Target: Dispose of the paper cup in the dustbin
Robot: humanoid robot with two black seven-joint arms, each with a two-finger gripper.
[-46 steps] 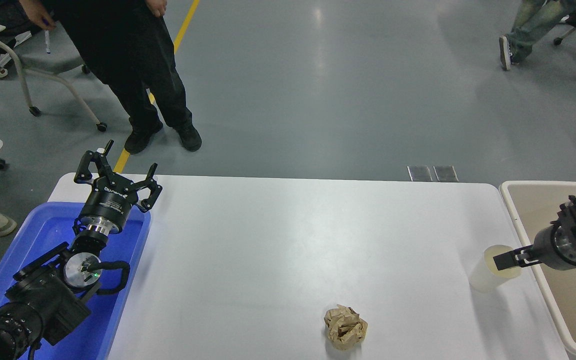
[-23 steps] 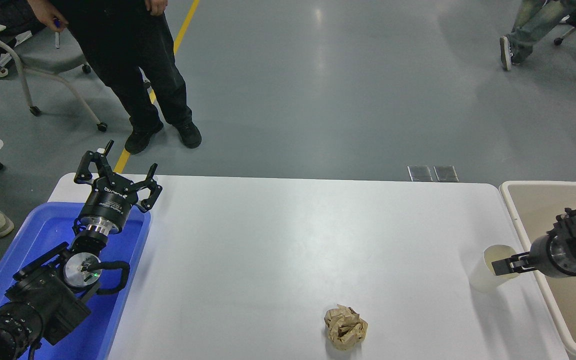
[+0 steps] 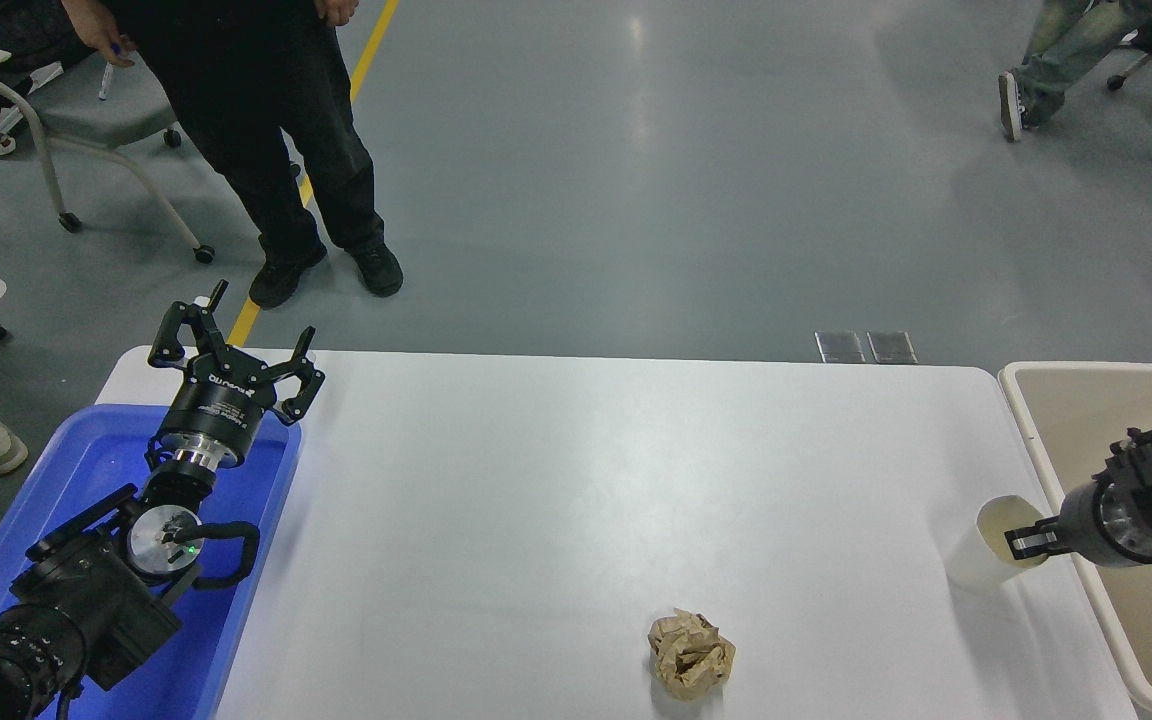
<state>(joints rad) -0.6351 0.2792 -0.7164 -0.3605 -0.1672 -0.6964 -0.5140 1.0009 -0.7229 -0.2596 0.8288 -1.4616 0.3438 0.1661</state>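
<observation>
The small white tapered paper cup (image 3: 994,545) stood near the beige rectangular plastic dustbin (image 3: 1036,425). The right gripper (image 3: 1028,540) apparently pinched its rim; light and crushable, it needed gentle pressure.

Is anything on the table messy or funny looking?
The paper cup leans at the table's right edge, held at its rim by the right gripper, beside the dustbin. A crumpled brown paper ball lies loose near the front. Nothing spilled.

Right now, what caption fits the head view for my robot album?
Right pincer grips the paper cup by its rim near the dustbin; a brown paper ball waits.
</observation>
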